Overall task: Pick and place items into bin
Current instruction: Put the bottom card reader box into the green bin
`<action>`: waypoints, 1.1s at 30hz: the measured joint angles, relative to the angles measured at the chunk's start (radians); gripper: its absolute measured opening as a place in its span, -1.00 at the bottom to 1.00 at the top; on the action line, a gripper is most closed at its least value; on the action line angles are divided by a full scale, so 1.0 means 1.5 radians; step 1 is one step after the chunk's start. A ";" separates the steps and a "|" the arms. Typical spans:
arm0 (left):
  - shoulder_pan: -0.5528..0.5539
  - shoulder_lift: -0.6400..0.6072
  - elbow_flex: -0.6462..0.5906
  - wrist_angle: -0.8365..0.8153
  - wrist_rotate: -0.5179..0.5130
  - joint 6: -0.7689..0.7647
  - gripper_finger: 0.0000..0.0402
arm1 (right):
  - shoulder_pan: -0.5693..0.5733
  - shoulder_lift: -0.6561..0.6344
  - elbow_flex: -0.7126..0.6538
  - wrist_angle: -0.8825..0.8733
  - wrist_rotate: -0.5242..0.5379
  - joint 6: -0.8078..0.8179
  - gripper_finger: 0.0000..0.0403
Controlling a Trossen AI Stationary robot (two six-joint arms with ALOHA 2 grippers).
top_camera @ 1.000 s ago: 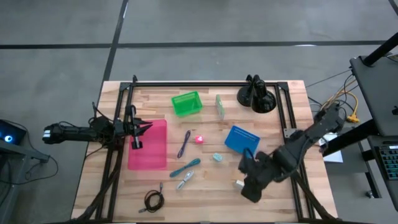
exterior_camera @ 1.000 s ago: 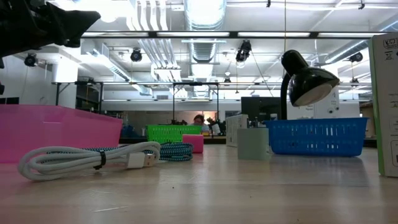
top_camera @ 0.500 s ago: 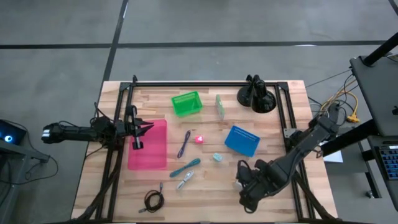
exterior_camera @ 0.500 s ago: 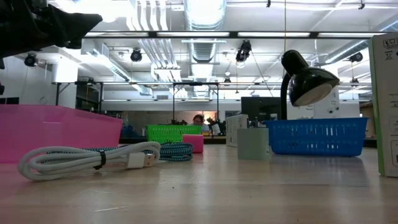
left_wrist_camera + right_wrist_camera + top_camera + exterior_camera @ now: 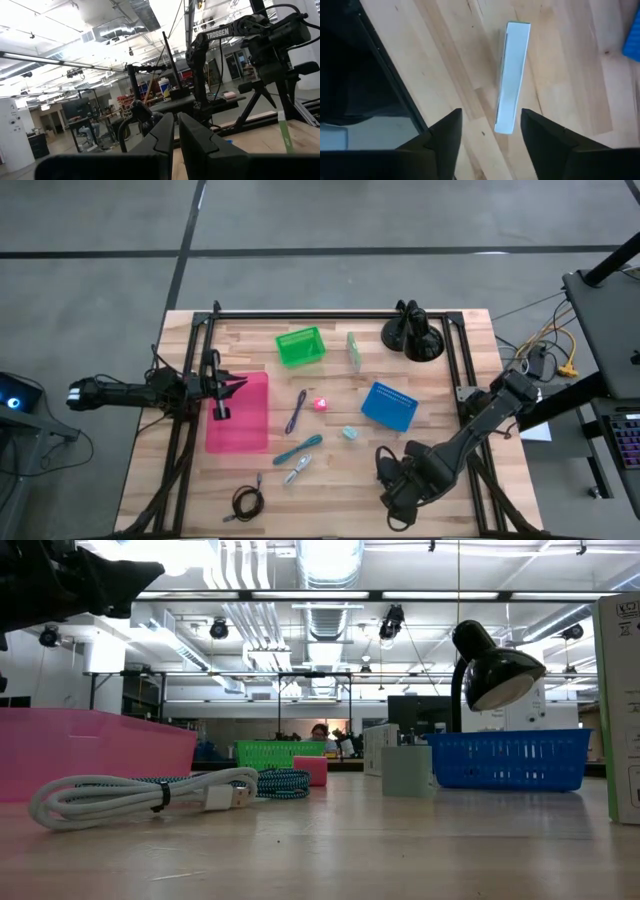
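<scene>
The right hand (image 5: 490, 137), fingers half open, hovers over the white bar (image 5: 512, 77) near the blue bin (image 5: 389, 405). Nothing looks binned yet; cables and the rest lie loose on the surface (image 5: 330, 480).

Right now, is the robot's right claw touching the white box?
Apart. The right wrist view shows the white box lying on the table, with the open right gripper fingers either side and bare wood between.
</scene>
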 joint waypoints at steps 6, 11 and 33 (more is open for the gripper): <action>0.000 0.002 0.000 -0.002 0.000 0.000 -0.94 | 0.000 0.003 0.000 0.002 0.001 0.004 0.20; 0.000 0.001 -0.001 -0.001 0.000 0.000 -0.94 | 0.000 0.018 0.000 0.002 0.033 0.001 0.26; 0.000 0.003 -0.001 -0.001 0.000 0.000 -0.94 | 0.000 0.053 -0.038 -0.006 0.035 -0.011 0.11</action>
